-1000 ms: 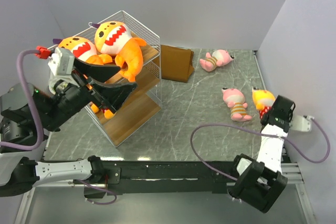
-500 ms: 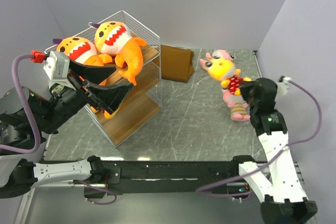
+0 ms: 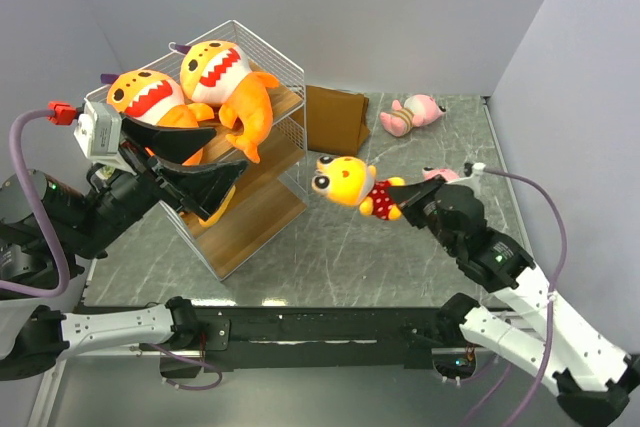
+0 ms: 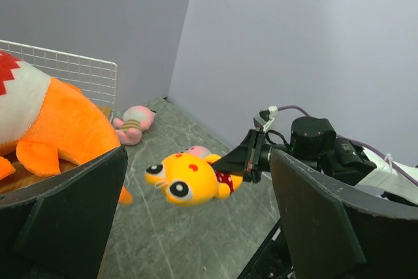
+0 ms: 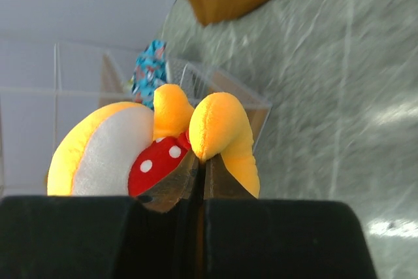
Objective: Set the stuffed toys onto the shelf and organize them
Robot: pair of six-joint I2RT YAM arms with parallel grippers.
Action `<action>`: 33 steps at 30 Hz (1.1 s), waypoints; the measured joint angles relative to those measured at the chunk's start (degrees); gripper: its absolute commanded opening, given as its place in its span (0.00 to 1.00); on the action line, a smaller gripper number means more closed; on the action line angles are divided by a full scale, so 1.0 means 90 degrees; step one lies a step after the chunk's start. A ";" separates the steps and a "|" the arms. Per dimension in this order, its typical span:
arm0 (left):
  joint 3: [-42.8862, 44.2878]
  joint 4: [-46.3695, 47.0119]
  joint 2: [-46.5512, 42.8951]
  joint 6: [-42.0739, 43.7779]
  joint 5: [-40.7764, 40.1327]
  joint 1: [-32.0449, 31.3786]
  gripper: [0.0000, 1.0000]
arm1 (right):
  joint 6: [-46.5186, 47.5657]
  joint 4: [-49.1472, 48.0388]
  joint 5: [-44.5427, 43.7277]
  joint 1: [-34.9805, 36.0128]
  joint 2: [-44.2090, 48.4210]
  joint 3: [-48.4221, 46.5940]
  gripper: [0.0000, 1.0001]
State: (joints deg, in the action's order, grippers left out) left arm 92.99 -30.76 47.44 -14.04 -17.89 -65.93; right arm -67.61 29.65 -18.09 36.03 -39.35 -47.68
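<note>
The small orange-headed plush in red white-dotted clothes [image 3: 348, 183] hangs in the air over the grey marbled table top [image 3: 330, 247], with its big-eyed head pointing toward the white wire-frame shelf with light brown wooden boards [image 3: 255, 215]. It looks light and soft right through. A pinch will sink into the stuffing, and the large head may droop or swing from the hold. The fuzzy cloth should not slip, and nothing on it looks breakable. The right gripper [image 3: 402, 197] is closed on its rear end, nipping the dotted cloth between the two stubby legs. That is a thin hold. A grip round the trunk would carry it more steadily, though for so light a toy this one probably serves. Two big orange shark plushes with white toothy mouths [image 3: 225, 82] fill the shelf's top tier, so a lower board looks the likelier spot. The left gripper [image 3: 205, 152] stands just beside the shelf, spread wide and holding nothing. A small pink plush [image 3: 415, 112] lies near the brown folded bag [image 3: 335, 119].
</note>
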 measured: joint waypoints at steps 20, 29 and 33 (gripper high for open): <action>-0.0010 0.0010 0.0044 -0.0056 0.0032 0.0000 0.97 | -0.2283 -0.0321 -0.2067 0.2708 -0.2669 -0.1785 0.02; -0.0005 -0.0039 -0.0005 -0.0199 0.0102 0.0000 0.96 | -0.2754 -0.0097 -0.2635 0.2922 -0.3929 -0.3150 0.18; 0.0029 -0.0053 -0.0044 -0.0219 0.0114 0.0000 0.97 | -0.2890 -0.0078 -0.2730 0.2958 -0.4381 -0.3521 0.27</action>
State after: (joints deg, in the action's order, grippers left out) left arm 93.25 -31.24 47.05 -16.01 -16.86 -65.93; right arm -93.62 28.95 -42.65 62.65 -78.78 -79.37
